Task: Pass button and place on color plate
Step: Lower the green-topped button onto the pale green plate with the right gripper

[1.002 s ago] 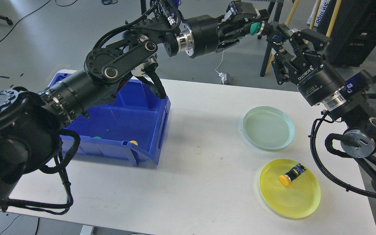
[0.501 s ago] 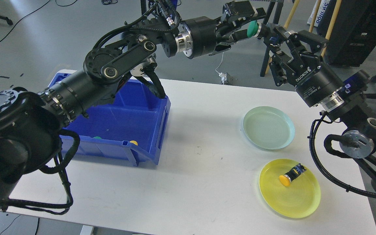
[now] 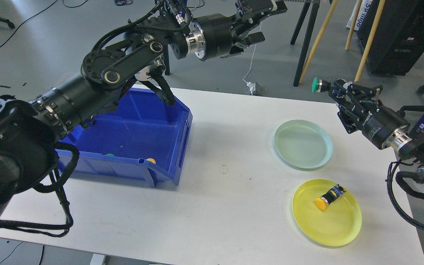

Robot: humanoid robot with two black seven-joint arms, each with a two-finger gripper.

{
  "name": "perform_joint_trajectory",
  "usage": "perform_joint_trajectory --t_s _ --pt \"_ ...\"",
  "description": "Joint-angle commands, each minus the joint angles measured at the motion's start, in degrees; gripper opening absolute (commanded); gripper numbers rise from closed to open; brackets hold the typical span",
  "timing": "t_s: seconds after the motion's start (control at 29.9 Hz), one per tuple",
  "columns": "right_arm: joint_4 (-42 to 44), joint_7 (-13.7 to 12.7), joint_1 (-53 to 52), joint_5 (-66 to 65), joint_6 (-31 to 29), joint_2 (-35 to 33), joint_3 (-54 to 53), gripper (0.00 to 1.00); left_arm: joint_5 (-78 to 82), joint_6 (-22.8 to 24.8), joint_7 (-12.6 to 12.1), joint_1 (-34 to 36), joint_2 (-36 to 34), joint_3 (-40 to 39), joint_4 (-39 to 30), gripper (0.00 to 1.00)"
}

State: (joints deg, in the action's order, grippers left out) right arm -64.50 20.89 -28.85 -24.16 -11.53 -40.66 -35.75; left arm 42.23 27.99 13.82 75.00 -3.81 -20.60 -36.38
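Green button (image 3: 315, 85) in right gripper (image 3: 332, 92), beyond table edge (image 3: 234, 96)

green button (image 3: 315, 85) passed to right claw (image 3: 330, 89), arms parted

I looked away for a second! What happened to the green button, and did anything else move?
The left end effector let go of the green button and pulled back to the left, open. The right end effector now holds the button alone and has swung down and right, toward the pale green plate. The yellow button on the yellow plate and the blue bin stayed put.
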Motion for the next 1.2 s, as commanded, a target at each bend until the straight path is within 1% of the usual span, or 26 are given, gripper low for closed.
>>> perform_joint_trajectory --t_s 0.0,0.17,0.27,0.33,0.4,0.43,0.53,0.73,0.8,0.87,0.97,1.07,1.14,1.17 --pt "8.67 -0.06 -1.73 -0.01 0.01 3.20 7.17 0.10 -0.22 0.01 0.42 0.41 -0.76 -0.84 -0.01 1.00" --pt "16.15 -0.06 -2.62 -0.01 0.01 8.13 12.81 0.11 -0.31 0.01 0.50 0.41 -0.59 -1.63 -0.01 1.00" --pt "19.14 -0.06 -2.97 -0.01 0.10 11.12 13.34 0.17 -0.31 0.01 0.68 0.23 -0.59 -1.72 -0.01 1.00" --pt "20.81 -0.14 -3.41 -0.01 0.36 12.09 13.43 0.31 -0.31 0.01 0.68 0.15 -0.59 -1.72 -0.01 1.00" --pt "21.43 -0.14 -3.67 -0.01 1.06 12.71 13.43 0.54 -0.31 0.01 0.68 0.15 -0.59 -1.72 -0.01 1.00" --pt "21.52 -0.14 -3.76 -0.01 1.24 12.88 13.51 0.60 -0.31 0.01 0.68 0.15 -0.67 -1.72 -0.01 1.00" --pt "21.44 -0.23 -3.76 -0.01 1.59 12.80 13.51 0.74 -0.31 0.01 0.68 0.15 -0.76 -1.72 -0.01 1.00" --pt "20.82 -0.23 -3.85 0.16 1.68 12.88 13.52 0.95 -0.13 0.01 0.50 0.23 -1.02 -1.72 0.08 1.00" --pt "20.64 -0.15 -3.93 0.51 1.60 12.36 12.47 0.98 -0.22 0.01 0.59 0.32 -1.20 -1.90 0.17 1.00" --pt "20.12 -0.06 -4.90 0.51 1.51 12.09 10.71 0.98 -0.13 0.01 0.51 0.41 -2.25 -2.42 0.17 1.00" --pt "19.33 0.03 -7.18 0.51 1.42 11.13 5.10 0.98 -0.05 0.01 0.51 0.58 -3.83 -2.43 0.26 1.00" --pt "17.75 -0.14 -8.67 0.51 0.81 7.10 1.04 0.98 -0.05 0.01 0.42 0.93 -6.20 -2.43 0.34 1.00" --pt "16.69 -0.49 -11.48 0.51 0.54 4.02 0.86 0.98 0.04 0.01 0.33 0.94 -7.52 -2.34 0.43 1.00" --pt "16.69 -1.11 -12.97 0.43 0.54 2.88 1.12 0.98 0.04 0.01 0.33 0.85 -8.23 -2.25 0.52 1.00"
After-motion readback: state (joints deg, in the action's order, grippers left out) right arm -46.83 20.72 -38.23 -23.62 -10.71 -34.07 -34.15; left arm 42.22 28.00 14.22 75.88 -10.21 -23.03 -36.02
